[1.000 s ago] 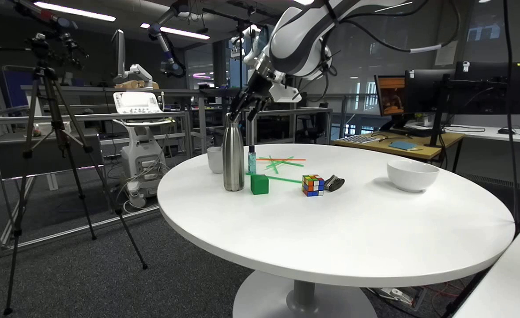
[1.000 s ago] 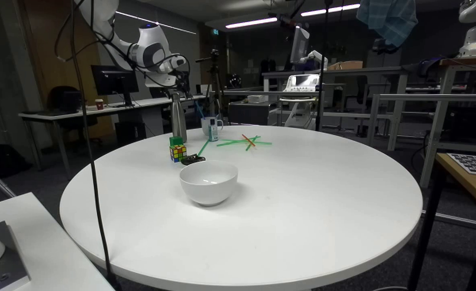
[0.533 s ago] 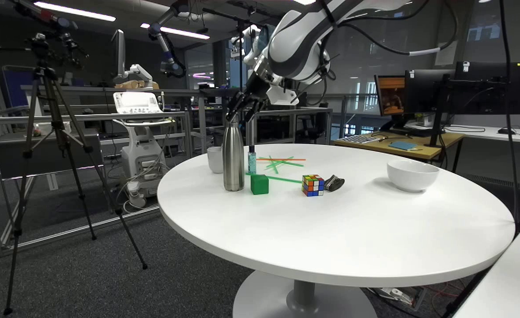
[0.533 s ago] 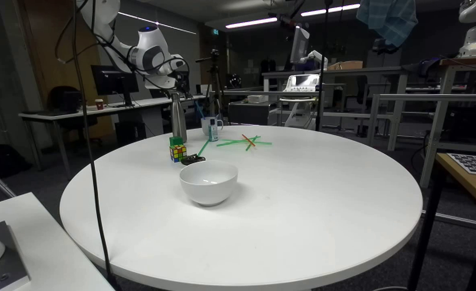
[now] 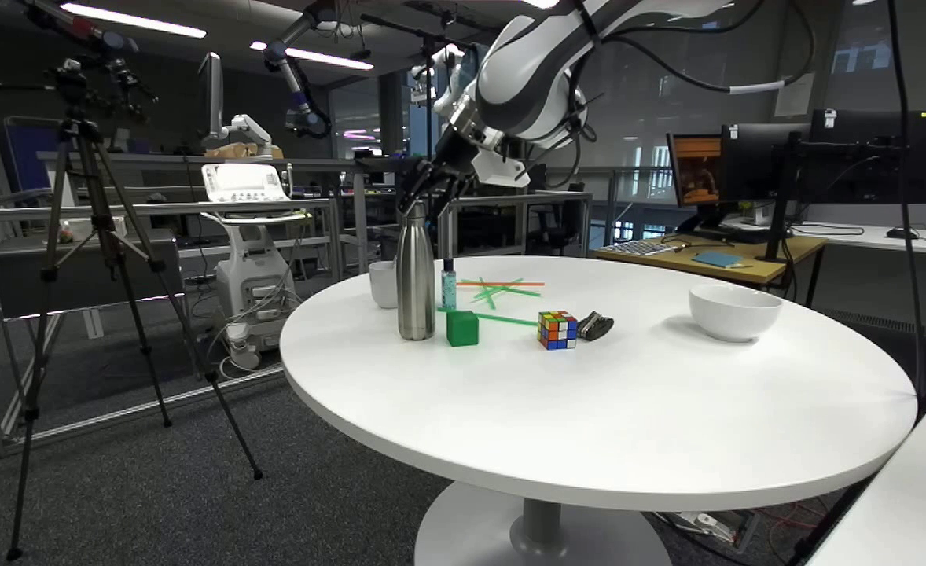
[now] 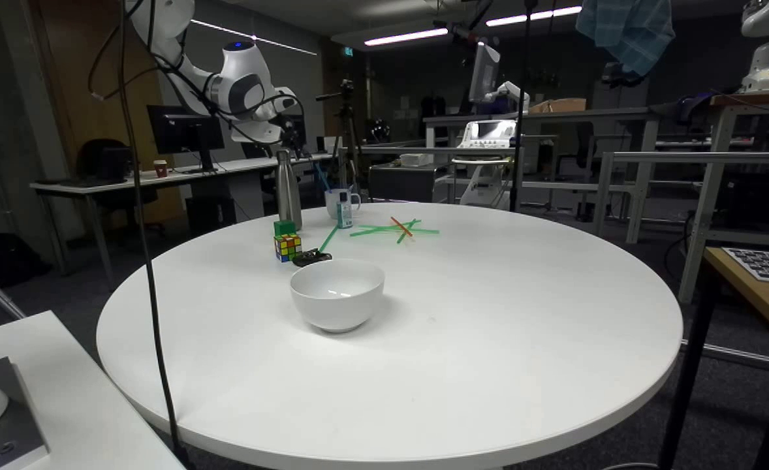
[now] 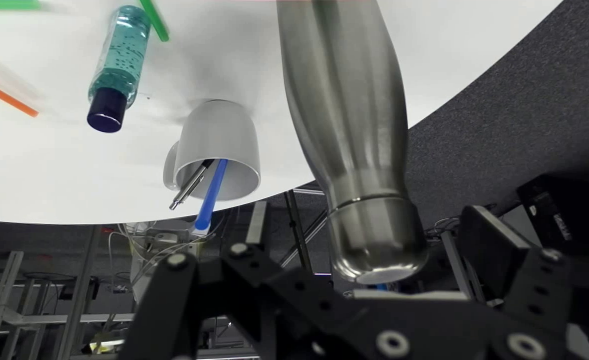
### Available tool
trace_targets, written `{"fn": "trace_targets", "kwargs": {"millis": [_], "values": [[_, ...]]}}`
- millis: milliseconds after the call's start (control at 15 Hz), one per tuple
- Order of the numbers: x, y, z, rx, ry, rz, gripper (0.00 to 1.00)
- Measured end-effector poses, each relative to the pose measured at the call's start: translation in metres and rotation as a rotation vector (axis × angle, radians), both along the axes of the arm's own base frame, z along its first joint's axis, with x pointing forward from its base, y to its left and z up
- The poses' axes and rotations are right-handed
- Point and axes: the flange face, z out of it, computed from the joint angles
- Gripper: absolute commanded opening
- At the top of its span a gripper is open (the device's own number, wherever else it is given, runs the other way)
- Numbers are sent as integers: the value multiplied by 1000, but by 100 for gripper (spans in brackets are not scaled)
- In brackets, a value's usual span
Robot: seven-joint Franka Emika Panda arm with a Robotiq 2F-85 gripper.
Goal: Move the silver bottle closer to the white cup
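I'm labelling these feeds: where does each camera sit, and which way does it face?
An exterior view: beside the round table, facing across it, silver bottle left of centre; arm and gripper in the upper half.
An exterior view: nearest the white bowl, facing over it toward silver bottle and white cup; arm and gripper at upper left.
Wrist view: on the wrist, looking down at silver bottle and white cup, picture upside down; fingers toward the bottom.
Both exterior views share arm and white bowl.

In an exterior view, clock centred on Rubik's cube (image 5: 557, 330): green block (image 5: 462, 328) 9 o'clock; teal bottle (image 5: 449, 291), orange straw (image 5: 510, 284) 10; dark item (image 5: 596, 325), then white bowl (image 5: 735, 314), 3.
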Motion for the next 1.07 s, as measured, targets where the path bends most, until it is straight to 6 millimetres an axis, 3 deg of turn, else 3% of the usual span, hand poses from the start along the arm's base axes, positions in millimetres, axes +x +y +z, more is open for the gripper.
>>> {"fn": "trace_targets", "kwargs": {"millis": [733, 867, 1067], "values": [[9, 9, -10, 32, 8, 9, 100], [12, 10, -12, 36, 7, 10, 74], [15, 11, -14, 43, 7, 9, 52]]}}
